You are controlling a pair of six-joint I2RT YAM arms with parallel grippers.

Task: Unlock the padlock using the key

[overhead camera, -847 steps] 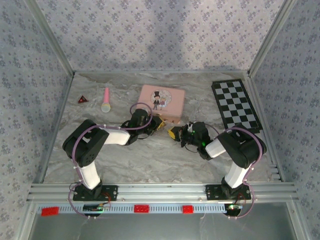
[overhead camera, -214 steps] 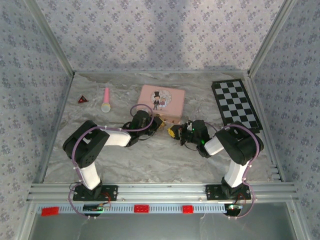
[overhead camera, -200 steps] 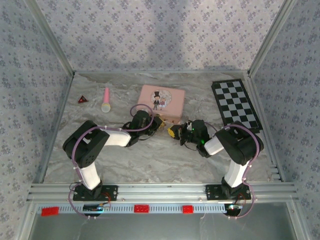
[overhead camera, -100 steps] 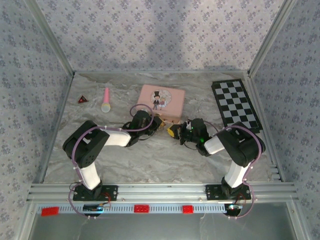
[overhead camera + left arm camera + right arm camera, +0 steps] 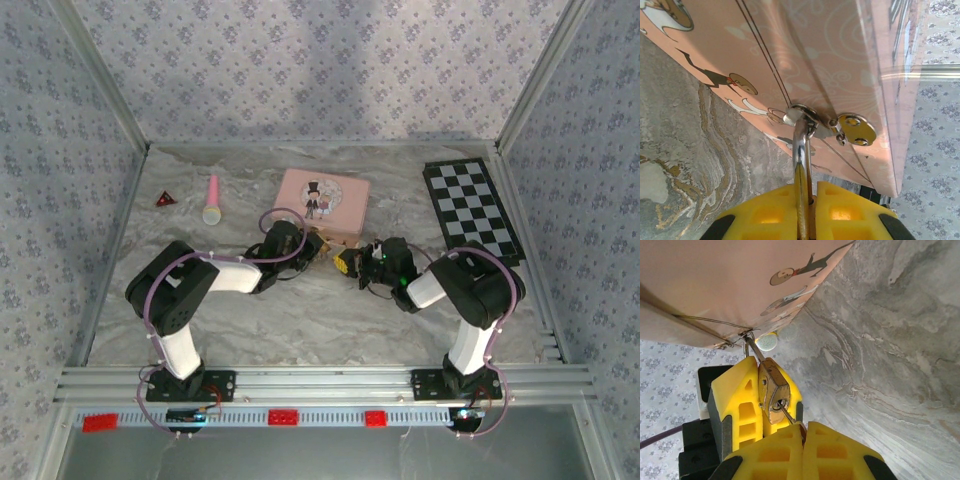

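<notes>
Beside the pink tin [image 5: 325,200], left claw [image 5: 807,192] grips the padlock [image 5: 772,390], right claw [image 5: 802,432] the key [image 5: 786,415].

The padlock [image 5: 801,145] shows just its shackle at the left wrist, its body buried between the fingers of the left gripper [image 5: 806,189]. The key [image 5: 788,415] shows a thin shaft, its head lost inside the right gripper [image 5: 802,432]. The pink tin [image 5: 840,60] runs off the frame edges in both wrist views
</notes>
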